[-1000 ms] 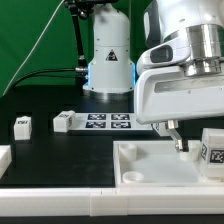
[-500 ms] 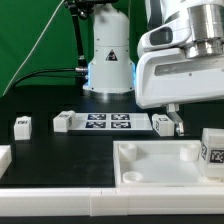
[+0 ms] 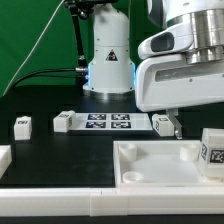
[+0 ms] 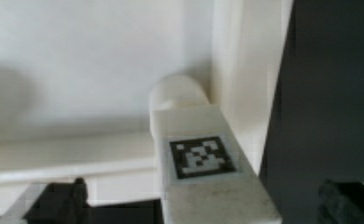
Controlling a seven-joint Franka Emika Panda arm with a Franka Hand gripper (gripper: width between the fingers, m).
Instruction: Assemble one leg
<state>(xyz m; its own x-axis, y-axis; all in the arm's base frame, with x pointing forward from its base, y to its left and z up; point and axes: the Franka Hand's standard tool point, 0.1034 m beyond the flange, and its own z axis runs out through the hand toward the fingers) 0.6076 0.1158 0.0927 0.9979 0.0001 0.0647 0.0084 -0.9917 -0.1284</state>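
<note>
A leg (image 3: 212, 150), a chunky white block with a square tag, stands upright at the right end of the wide white panel (image 3: 150, 165). The wrist view shows this leg (image 4: 205, 160) from above, tag facing the camera, against the panel's rim (image 4: 90, 150). My gripper (image 3: 176, 126) hangs above the panel's far right part. In the wrist view the gripper (image 4: 200, 205) is open, with its dark fingertips (image 4: 54, 203) wide on either side of the leg and not touching it. Its hold is empty.
Three more legs lie on the black table: one at the exterior view's left (image 3: 22, 124), one (image 3: 63, 121) and one (image 3: 163, 124) at either end of the marker board (image 3: 108, 122). The robot base (image 3: 108, 60) stands behind. A white rail (image 3: 100, 205) runs along the front.
My gripper has risen from down by the panel's far edge to a higher position. The leg at the marker board's right end has come into view. The parts have not moved.
</note>
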